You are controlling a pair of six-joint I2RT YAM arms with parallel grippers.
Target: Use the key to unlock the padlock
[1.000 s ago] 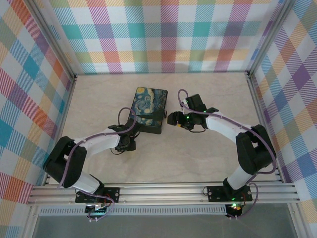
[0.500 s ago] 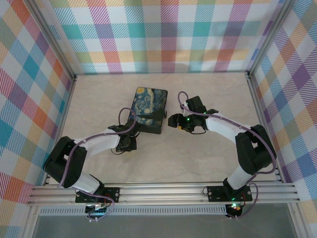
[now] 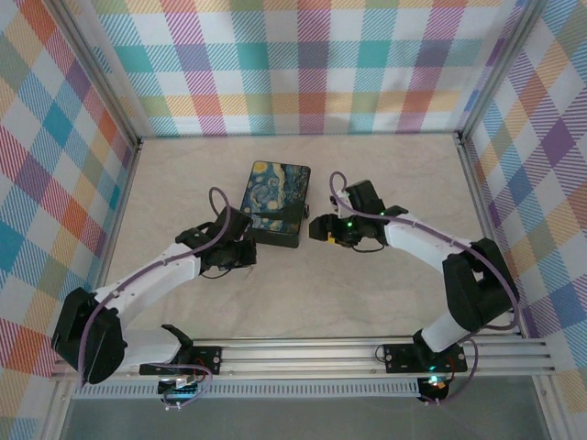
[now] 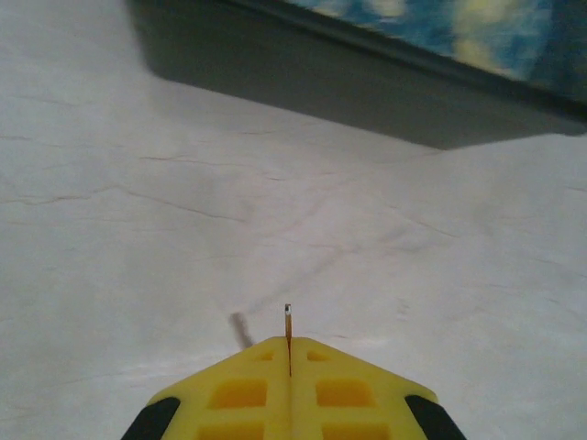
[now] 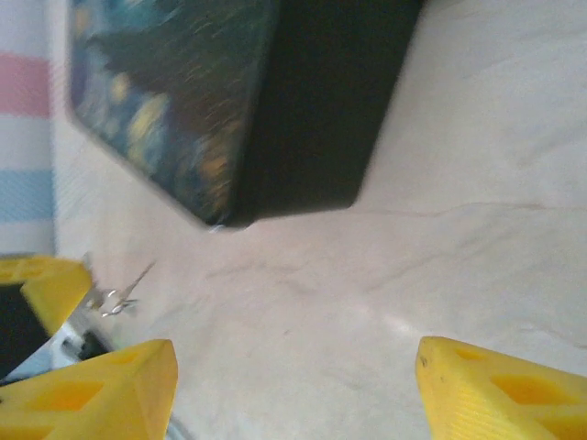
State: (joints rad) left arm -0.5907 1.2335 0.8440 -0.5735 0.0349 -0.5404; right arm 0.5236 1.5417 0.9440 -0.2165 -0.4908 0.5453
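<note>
Top external view: I log the pale table [image 3: 367, 302] as the largest item. The black box [image 3: 275, 203] lies near its middle, night-sky lid up, and both arms reach in toward it. My right gripper [image 5: 293, 346] sits just beside the box's right side, its yellow fingers [image 5: 495, 385] spread with bare table between them. My left gripper [image 4: 289, 346] is near the box's near-left corner, apart from it, its fingers clenched flat together. The key [image 4: 288, 321] is pinched between them, with a thin metal edge standing past the tips and its shadow on the table beside it. A small dark piece [image 3: 303, 210] juts from the box's right side, too small for me to confirm as the padlock.
</note>
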